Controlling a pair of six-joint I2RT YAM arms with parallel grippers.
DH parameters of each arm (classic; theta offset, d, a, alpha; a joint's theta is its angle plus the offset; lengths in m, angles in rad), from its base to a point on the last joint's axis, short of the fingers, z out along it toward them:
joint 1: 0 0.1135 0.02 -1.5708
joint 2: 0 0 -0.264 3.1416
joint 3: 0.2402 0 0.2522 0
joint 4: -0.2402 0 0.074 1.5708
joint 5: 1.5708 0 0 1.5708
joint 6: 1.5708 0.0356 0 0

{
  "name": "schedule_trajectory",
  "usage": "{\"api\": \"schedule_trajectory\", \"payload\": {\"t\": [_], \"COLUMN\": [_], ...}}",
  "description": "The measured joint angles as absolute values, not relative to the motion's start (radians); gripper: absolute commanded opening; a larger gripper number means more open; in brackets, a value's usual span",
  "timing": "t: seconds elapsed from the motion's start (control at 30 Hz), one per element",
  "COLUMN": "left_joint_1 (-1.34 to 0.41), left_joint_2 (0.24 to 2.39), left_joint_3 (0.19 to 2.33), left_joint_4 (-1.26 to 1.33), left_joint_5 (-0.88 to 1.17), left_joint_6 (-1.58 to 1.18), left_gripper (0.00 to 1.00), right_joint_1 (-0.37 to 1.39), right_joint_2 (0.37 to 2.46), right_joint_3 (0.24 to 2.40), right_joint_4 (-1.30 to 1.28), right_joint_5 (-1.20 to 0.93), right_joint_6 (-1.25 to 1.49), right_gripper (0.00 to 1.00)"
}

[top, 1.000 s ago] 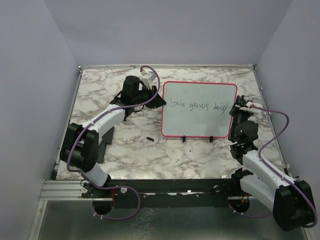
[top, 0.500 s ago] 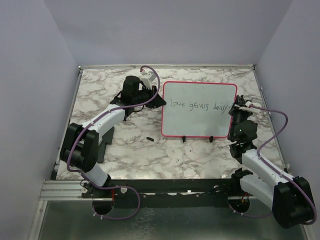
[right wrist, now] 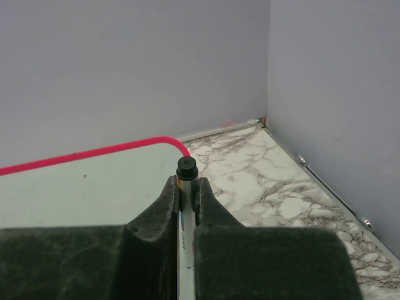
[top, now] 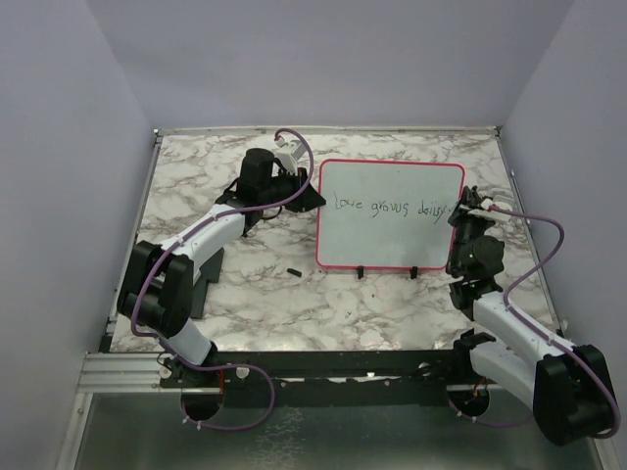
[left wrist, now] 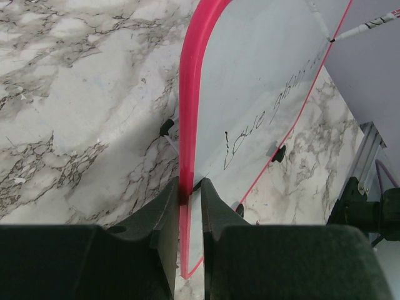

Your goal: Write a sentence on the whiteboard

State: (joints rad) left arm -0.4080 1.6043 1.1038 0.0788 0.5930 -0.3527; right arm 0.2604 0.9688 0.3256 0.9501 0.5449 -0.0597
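Observation:
The whiteboard, white with a red-pink frame, stands upright on the marble table with the sentence in thin dark handwriting across its upper half. My left gripper is shut on the board's left edge; the left wrist view shows the pink frame pinched between the jaws of the left gripper, and the sentence beyond them. My right gripper at the board's right edge is shut on a white marker with a black end. In the right wrist view, the right gripper is at the whiteboard.
Two small black clips sit on the board's bottom edge. A small black piece lies on the marble left of the board. A dark flat pad lies under the left arm. Walls enclose the table on three sides.
The right arm's elbow has shifted very slightly. Both grips, the board and the writing look the same.

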Motion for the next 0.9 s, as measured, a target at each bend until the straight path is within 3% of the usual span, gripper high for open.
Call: {"api": "schedule_trajectory", "payload": {"t": [0.2, 0.43, 0.5, 0.9], "left_joint_1": [-0.408, -0.408, -0.408, -0.4], "left_joint_2": [1.604, 1.604, 1.604, 1.566], "left_joint_3": [1.104, 1.104, 1.104, 1.103], "left_joint_4": [0.079, 0.077, 0.076, 0.072], "left_joint_5": [0.593, 0.588, 0.587, 0.534], "left_joint_6": [-0.353, -0.354, -0.354, -0.35], "left_gripper": [0.0, 0.05, 0.11, 0.69], "right_joint_1": [0.26, 0.26, 0.26, 0.26], "right_joint_2": [0.948, 0.682, 0.627, 0.648], "right_joint_3": [0.323, 0.319, 0.32, 0.464], "right_joint_4": [0.935, 0.727, 0.672, 0.387], "right_joint_5": [0.54, 0.53, 0.533, 0.554], "right_joint_6": [-0.051, 0.029, 0.046, 0.087], "right_gripper": [0.01, 0.01, 0.01, 0.01]}}
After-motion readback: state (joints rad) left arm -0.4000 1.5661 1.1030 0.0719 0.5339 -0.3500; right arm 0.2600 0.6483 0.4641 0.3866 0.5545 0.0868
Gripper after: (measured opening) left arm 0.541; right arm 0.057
